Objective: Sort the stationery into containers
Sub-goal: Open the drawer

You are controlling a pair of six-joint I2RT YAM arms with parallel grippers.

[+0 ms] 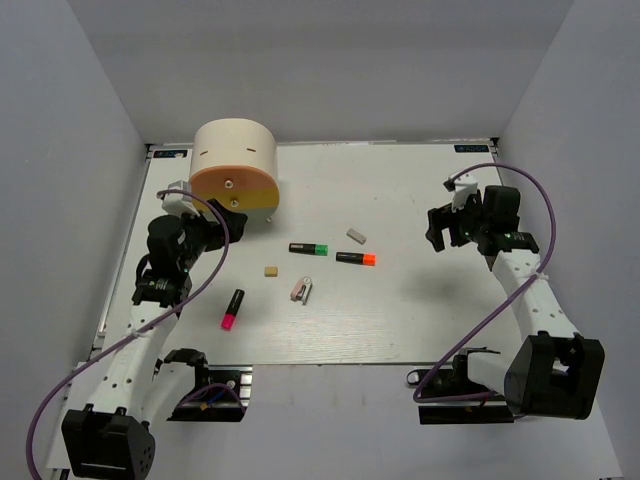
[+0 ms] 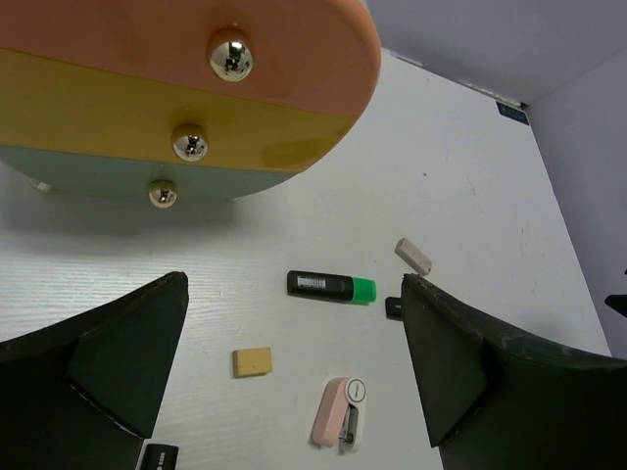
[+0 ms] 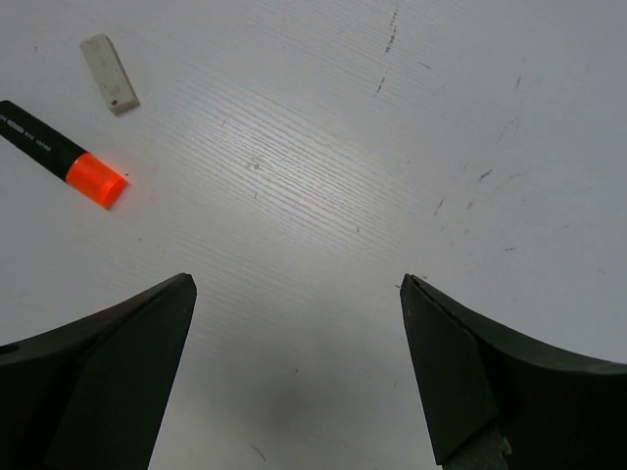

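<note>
The cream cylindrical box (image 1: 235, 162) stands at the back left; its orange and yellow drawer tiers with shiny knobs fill the top of the left wrist view (image 2: 186, 88). The green-capped marker (image 1: 310, 248), orange-capped marker (image 1: 356, 258), pink-capped marker (image 1: 232, 309), tan eraser (image 1: 271, 270), grey eraser (image 1: 356, 236) and pinkish-white clip (image 1: 302, 290) lie loose on the table. My left gripper (image 1: 222, 228) is open and empty just in front of the box. My right gripper (image 1: 440, 232) is open and empty, right of the orange-capped marker (image 3: 64, 157).
The white table (image 1: 400, 310) is boxed in by grey walls on the left, back and right. A purple cable (image 1: 520, 260) loops along each arm. The arm bases and clamps sit at the near edge.
</note>
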